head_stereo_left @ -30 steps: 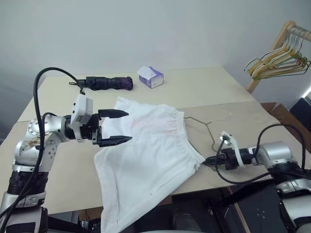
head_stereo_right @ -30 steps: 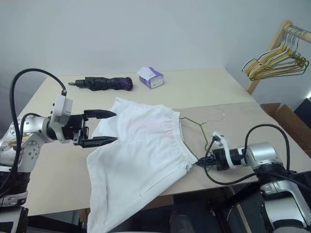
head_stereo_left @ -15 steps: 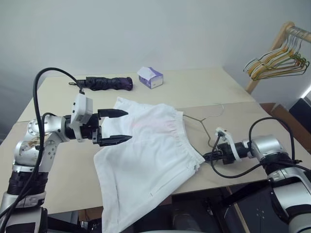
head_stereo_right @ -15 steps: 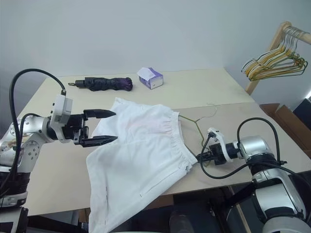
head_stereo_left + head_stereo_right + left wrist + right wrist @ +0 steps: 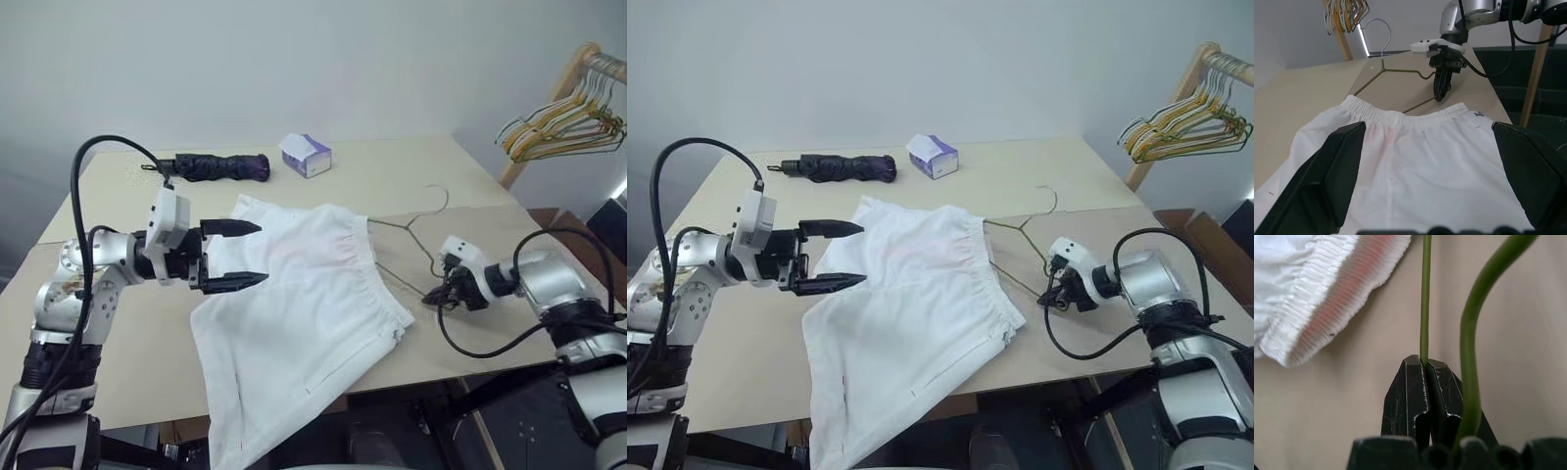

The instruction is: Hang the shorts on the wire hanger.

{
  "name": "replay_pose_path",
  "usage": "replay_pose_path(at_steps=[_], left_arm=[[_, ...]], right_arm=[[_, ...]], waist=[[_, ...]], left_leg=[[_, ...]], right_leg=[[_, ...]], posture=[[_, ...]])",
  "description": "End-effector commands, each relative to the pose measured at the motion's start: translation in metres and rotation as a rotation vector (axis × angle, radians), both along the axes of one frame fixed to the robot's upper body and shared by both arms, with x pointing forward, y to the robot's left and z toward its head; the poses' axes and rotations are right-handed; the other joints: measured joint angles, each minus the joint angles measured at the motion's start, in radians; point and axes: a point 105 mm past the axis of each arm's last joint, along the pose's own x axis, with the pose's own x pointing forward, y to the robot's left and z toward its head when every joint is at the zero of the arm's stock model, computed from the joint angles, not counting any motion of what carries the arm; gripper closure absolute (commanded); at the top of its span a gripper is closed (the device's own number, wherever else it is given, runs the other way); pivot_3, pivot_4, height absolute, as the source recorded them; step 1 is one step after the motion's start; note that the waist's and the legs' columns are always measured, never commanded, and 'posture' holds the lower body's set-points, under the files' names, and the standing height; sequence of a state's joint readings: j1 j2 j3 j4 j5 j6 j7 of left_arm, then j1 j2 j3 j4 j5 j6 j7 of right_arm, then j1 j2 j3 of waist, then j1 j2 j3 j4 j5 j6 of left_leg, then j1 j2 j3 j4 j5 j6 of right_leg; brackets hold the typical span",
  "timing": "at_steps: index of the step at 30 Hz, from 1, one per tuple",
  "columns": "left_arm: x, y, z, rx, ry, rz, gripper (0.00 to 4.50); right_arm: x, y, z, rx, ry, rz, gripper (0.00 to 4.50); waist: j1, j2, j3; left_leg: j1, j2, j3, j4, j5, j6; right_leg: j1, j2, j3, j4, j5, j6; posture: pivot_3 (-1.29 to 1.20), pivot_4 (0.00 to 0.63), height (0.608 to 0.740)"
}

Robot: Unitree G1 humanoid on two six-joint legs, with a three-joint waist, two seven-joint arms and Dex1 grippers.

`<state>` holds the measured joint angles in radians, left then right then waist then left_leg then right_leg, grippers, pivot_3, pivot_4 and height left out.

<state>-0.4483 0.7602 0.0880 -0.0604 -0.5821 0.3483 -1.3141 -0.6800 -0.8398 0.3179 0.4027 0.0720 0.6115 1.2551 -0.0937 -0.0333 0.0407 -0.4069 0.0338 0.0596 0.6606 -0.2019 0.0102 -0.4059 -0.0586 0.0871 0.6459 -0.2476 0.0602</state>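
My right gripper (image 5: 1054, 300) pinches the wire hanger (image 5: 1019, 226) beside the shorts (image 5: 911, 304), left gripper (image 5: 847, 257) hovering open over them; next, feed hanger into the waistband.

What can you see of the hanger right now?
The hanger is one thin, bare olive-green wire bent into a triangle with a hook. It lies tilted on the tan table, hook end raised. The right gripper is shut on one corner. Its far end runs under the waistband of the shorts.
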Motion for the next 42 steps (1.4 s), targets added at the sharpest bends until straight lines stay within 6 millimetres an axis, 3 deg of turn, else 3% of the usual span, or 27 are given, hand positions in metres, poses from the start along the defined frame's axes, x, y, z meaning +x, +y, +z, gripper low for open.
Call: replay_pose_path(at_steps=[1,4,7,11,14,17,24,31,34,42], left_arm=[[0.004,0.001,0.014,0.017,-0.063,-0.009,0.04],[0.01,0.003,0.019,0.031,-0.093,-0.005,0.04],[0.018,0.006,0.029,0.064,-0.158,-0.012,0.04],[0.034,0.013,0.047,0.137,-0.262,-0.002,0.04],[0.044,0.015,0.049,0.195,-0.316,-0.007,0.04],[0.046,0.013,0.04,0.285,-0.324,-0.061,0.04],[0.051,0.008,-0.005,0.525,-0.314,-0.192,0.04],[0.069,0.0,-0.01,0.485,-0.306,-0.153,0.04],[0.068,-0.001,-0.014,0.483,-0.283,-0.183,0.61],[0.064,0.0,-0.016,0.493,-0.265,-0.212,3.15]], right_arm=[[0.012,0.014,0.044,-0.008,-0.184,0.049,4.5],[0.016,0.03,0.064,-0.05,-0.292,0.093,4.5],[0.007,0.054,0.078,-0.055,-0.338,0.18,4.5],[-0.004,0.077,0.085,-0.083,-0.359,0.253,4.5],[-0.013,0.089,0.086,-0.157,-0.341,0.335,4.5],[-0.023,0.102,0.09,-0.13,-0.328,0.4,4.5],[-0.03,0.117,0.096,-0.109,-0.331,0.478,4.5],[-0.04,0.121,0.098,-0.085,-0.307,0.522,4.5],[-0.041,0.121,0.1,-0.078,-0.304,0.519,4.5],[-0.041,0.118,0.103,-0.063,-0.29,0.501,4.5]], waist=[[-0.005,0.0,0.0],[-0.007,0.0,0.0],[-0.004,0.0,0.0],[-0.002,0.0,0.0],[-0.003,0.0,0.0],[-0.003,0.001,0.0],[-0.005,0.001,0.0],[-0.004,0.001,0.0],[-0.006,0.001,0.0],[-0.017,0.001,0.0]], left_leg=[[0.0,0.0,0.0,0.0,0.0,0.0],[0.0,0.0,0.0,0.0,0.0,0.0],[-0.001,0.0,0.0,0.0,0.0,0.0],[-0.003,0.0,0.0,0.0,0.0,0.0],[-0.004,0.0,0.0,0.0,0.0,0.0],[-0.006,0.0,0.001,0.0,0.0,0.0],[-0.017,0.0,0.001,0.001,0.001,0.0],[-0.017,0.0,0.0,0.002,0.001,0.0],[-0.018,0.0,0.0,0.002,0.001,0.0],[-0.017,0.0,0.0,0.002,0.001,0.0]], right_leg=[[0.0,0.0,0.0,0.0,0.0,0.0],[-0.001,0.0,0.0,0.0,0.0,0.0],[-0.001,0.0,0.0,0.0,0.0,0.0],[-0.003,0.0,-0.001,0.0,0.0,0.0],[-0.003,0.0,-0.001,0.0,0.0,0.0],[-0.006,-0.001,-0.001,0.0,0.0,-0.001],[-0.017,0.0,-0.001,0.002,0.005,-0.008],[-0.017,0.0,-0.001,0.002,0.005,-0.008],[-0.018,0.0,-0.001,0.002,0.005,-0.008],[-0.018,0.0,-0.001,0.003,0.005,-0.008]], posture=[[-0.04,0.0,0.74],[-0.05,0.0,0.74],[-0.05,0.0,0.74],[-0.07,0.0,0.74],[-0.07,0.0,0.74],[-0.07,0.0,0.74],[-0.08,0.0,0.74],[-0.1,0.0,0.74],[-0.1,0.0,0.74],[-0.11,0.0,0.74]])
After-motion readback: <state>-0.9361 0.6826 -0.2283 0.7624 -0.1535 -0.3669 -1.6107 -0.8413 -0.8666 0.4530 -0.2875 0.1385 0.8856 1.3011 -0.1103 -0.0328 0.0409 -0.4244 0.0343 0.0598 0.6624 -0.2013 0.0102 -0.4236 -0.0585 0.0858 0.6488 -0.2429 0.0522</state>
